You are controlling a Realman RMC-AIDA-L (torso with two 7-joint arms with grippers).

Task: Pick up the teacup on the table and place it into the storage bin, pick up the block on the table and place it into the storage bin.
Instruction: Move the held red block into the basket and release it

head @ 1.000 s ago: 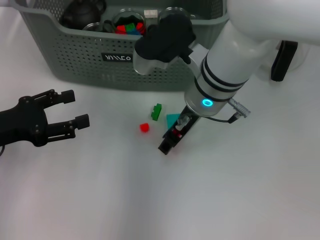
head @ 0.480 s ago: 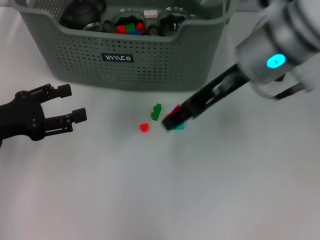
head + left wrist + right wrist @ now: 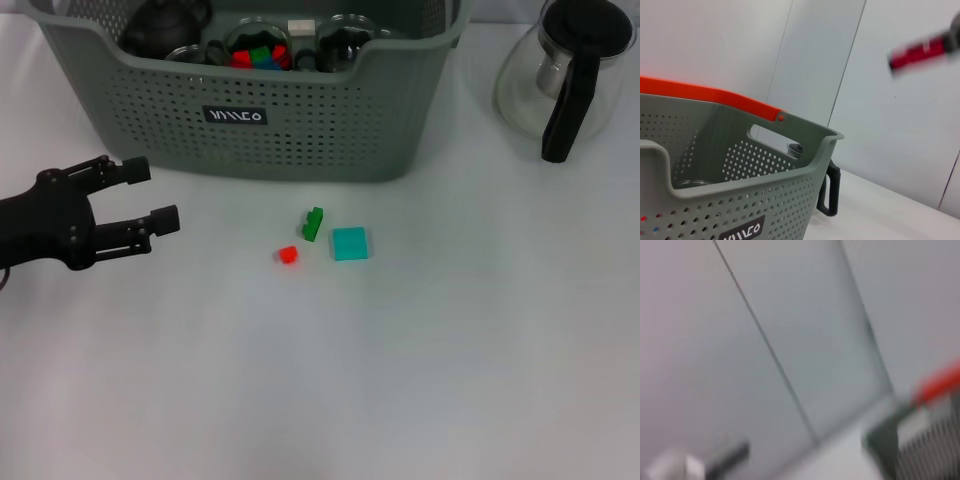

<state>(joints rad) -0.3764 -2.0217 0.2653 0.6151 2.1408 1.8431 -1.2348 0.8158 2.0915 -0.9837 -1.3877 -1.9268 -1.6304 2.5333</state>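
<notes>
Three small blocks lie on the white table in the head view: a green one (image 3: 314,223), a teal square one (image 3: 349,243) and a red one (image 3: 288,255). The grey-green storage bin (image 3: 300,130) stands behind them, and glass teacups (image 3: 257,42) with coloured blocks sit inside it. No teacup shows on the table itself. My left gripper (image 3: 155,195) hovers open and empty to the left of the blocks. My right gripper is out of the head view. A blurred red-and-black shape (image 3: 920,49) high in the left wrist view looks like part of it.
A glass carafe (image 3: 560,80) with a black handle stands at the back right, also seen as a handle (image 3: 829,195) beside the bin's wall (image 3: 740,200). A dark teapot (image 3: 165,25) sits in the bin's left corner.
My right arm swung up and away to the right, leaving the head view and uncovering the carafe. The teal block stays on the table. The left gripper barely moved.
</notes>
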